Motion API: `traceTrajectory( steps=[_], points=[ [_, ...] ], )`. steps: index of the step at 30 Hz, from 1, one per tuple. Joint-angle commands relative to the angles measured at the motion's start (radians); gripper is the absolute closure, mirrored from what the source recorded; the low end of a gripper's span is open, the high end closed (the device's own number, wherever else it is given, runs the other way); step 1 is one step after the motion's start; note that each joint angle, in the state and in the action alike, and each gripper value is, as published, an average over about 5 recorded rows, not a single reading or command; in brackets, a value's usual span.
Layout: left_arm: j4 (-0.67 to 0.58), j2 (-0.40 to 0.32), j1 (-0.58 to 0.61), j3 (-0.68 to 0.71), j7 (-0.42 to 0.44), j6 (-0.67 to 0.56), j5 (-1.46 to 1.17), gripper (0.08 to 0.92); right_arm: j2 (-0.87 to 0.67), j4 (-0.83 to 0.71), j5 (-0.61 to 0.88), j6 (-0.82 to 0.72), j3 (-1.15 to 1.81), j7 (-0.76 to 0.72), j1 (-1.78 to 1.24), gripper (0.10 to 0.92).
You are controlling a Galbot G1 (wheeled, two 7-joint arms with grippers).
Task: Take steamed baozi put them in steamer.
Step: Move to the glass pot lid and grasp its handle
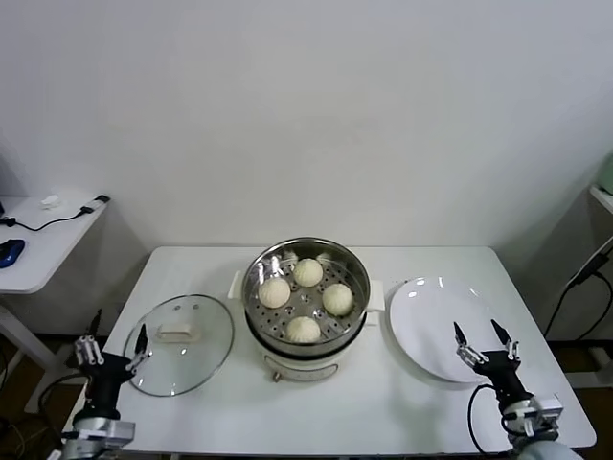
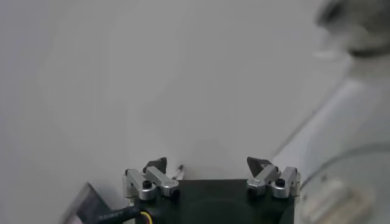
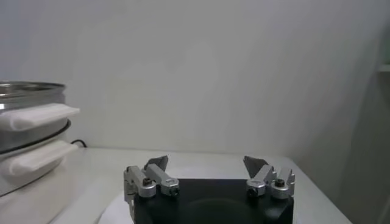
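Observation:
Several cream-white baozi lie in the round steel steamer on its white cooker base at the table's middle: one at the back, one at the left, one at the right, one at the front. My left gripper is open and empty at the table's front left edge, beside the glass lid. My right gripper is open and empty at the front right, over the near edge of the white plate. The steamer's side shows in the right wrist view.
A round glass lid with a white handle lies flat left of the steamer. A flat white plate lies right of it, bare. A side desk with cables stands at far left. The wall is close behind.

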Motion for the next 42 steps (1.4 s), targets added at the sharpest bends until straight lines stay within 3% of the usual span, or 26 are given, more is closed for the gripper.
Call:
traceTrajectory(
  steps=[1, 16, 31, 42],
  points=[
    [0.274, 0.009, -0.053, 0.060, -0.121, -0.014, 0.645, 0.177, 0.081, 0.075, -0.060, 0.018, 0.065, 0.028, -0.079, 0.203],
    [0.469, -0.008, -0.211, 0.101, -0.140, -0.043, 0.663, 0.177, 0.100, 0.119, -0.083, -0.003, 0.047, 0.042, -0.076, 0.203],
    [0.551, 0.017, -0.332, 0.138, -0.137, -0.033, 0.664, 0.177, 0.118, 0.114, -0.084, 0.001, 0.070, 0.036, -0.097, 0.203],
    [0.621, -0.010, -0.428, 0.143, -0.138, -0.009, 0.678, 0.177, 0.123, 0.139, -0.098, -0.006, 0.072, 0.037, -0.106, 0.203]
  ],
)
